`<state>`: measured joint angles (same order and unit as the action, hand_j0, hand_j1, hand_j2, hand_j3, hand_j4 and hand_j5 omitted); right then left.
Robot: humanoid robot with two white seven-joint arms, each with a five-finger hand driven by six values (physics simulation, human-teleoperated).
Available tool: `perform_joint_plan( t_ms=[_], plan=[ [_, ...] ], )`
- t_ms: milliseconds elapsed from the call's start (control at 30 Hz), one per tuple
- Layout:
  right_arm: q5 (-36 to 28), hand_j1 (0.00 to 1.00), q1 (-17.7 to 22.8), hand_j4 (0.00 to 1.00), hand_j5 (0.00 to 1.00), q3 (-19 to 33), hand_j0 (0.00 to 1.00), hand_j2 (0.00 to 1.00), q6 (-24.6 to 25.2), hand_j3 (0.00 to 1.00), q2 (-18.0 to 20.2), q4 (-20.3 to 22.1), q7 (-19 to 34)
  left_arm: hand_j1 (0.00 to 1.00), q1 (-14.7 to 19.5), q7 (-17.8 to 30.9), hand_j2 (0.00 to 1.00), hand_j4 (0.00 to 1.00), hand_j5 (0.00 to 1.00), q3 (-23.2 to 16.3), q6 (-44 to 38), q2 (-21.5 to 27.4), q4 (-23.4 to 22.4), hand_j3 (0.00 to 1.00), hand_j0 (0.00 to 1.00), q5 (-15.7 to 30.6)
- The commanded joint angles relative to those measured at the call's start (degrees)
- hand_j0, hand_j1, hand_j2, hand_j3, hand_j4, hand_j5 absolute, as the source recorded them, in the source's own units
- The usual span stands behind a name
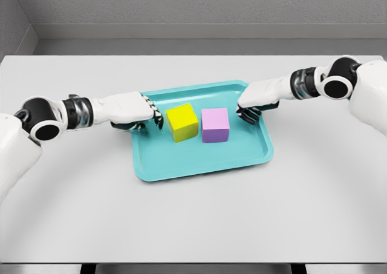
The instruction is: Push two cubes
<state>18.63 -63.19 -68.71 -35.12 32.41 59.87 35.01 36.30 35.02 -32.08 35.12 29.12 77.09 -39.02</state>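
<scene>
Two cubes [198, 123] side by side mid-tray [199, 165], flanked by empty curled fingers [156, 118].

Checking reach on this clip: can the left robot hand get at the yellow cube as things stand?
Probably yes. The left robot hand sits at the teal tray's left edge, right beside the yellow cube, with nothing between them. The purple cube lies on the far side.

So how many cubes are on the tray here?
2. The yellow cube sits left of centre on the tray, near the left hand; the purple cube is just right of it, near the right hand. Nothing seems hidden.
</scene>
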Motion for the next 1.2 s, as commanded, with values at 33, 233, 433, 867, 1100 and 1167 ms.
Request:
perform_joint_plan(
  t_ms=[33, 233, 433, 867, 1100, 1167],
  plan=[
    [-0.3, 0.13, 0.1, 0.13, 0.13, 0.0, 0.13, 0.13, 0.1, 0.13, 3.4, 7.1, 0.0, 0.59, 0.6, 0.0, 0.59, 0.59, 0.59, -0.1, -0.1, -0.8, -3.1, 0.59, 0.59, 0.2],
    [-0.4, 0.13, -0.7, 0.13, 0.13, -2.7, 0.13, 0.13, 0.1, 0.13, 5.6, 13.3, 0.0, 0.59, 1.4, 0.0, 0.59, 0.59, 0.59, -0.4, -0.1, -4.1, -5.3, 0.59, 0.59, 0.0],
    [-0.4, 0.13, -1.0, 0.13, 0.13, -4.1, 0.13, 0.13, 0.1, 0.13, 5.7, 15.3, 0.0, 0.59, 1.8, 0.0, 0.59, 0.59, 0.59, -0.4, -0.1, -4.1, -6.0, 0.59, 0.59, 0.0],
    [-0.6, 0.13, -2.3, 0.13, 0.13, -4.1, 0.13, 0.13, 0.1, 0.13, 9.1, 23.2, 0.0, 0.59, 3.3, 0.0, 0.59, 0.59, 0.59, -0.3, -0.1, -4.7, -8.7, 0.59, 0.59, -0.1],
    [-1.1, 0.13, -2.5, 0.13, 0.13, -4.1, 0.13, 0.13, 0.1, 0.13, 11.1, 29.0, 0.0, 0.59, 4.0, 0.0, 0.59, 0.59, 0.59, -0.2, -0.1, -6.4, -9.3, 0.59, 0.59, -0.1],
    [-1.1, 0.13, -2.5, 0.13, 0.13, -4.8, 0.13, 0.13, 0.1, 0.13, 11.1, 29.9, 0.0, 0.59, 4.0, 0.0, 0.59, 0.59, 0.59, -0.2, -0.1, -6.5, -9.3, 0.59, 0.59, -0.1]
  ],
)
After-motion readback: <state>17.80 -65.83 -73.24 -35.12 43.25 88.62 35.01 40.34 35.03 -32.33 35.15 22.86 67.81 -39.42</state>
